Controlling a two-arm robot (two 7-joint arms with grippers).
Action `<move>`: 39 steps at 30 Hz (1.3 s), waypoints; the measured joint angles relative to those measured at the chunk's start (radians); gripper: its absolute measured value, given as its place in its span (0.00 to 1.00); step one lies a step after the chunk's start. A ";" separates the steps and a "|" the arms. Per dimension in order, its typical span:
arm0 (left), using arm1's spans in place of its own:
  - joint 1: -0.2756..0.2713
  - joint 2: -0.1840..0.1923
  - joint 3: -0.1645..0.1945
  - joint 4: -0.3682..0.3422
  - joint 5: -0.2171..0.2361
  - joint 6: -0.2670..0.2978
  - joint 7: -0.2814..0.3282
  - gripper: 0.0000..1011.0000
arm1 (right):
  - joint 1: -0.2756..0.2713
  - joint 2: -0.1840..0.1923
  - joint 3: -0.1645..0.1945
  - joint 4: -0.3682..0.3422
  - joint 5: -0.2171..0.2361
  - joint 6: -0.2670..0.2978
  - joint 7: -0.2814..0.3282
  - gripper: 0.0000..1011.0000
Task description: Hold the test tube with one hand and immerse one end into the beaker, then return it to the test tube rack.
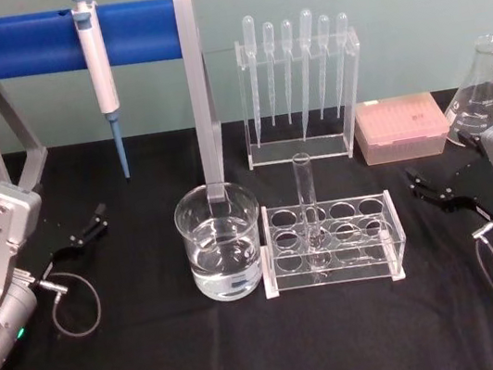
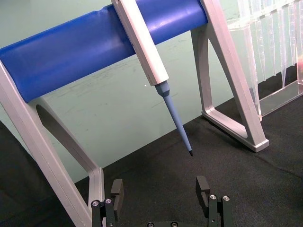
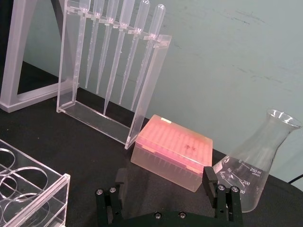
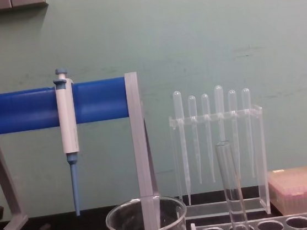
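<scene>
- Starting with the test tube upright in the clear rack near the middle of the black counter, top well above the holes for an easy pinch.
- Flanked at the rack's 9 o'clock, just beside it, by the beaker, part-filled with clear liquid; likely put close for a short carry to the dip.
- Resting the left end effector released and empty, well apart at the beaker's 9 o'clock.
- Resting the right end effector likewise released, at the rack's 3 o'clock; nearer the tube, so probably the handier one.
- No grasp made yet.
</scene>
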 joint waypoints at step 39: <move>0.000 0.000 0.000 0.000 0.000 0.000 0.000 0.99 | -0.011 0.003 0.009 -0.012 -0.002 -0.001 -0.001 0.99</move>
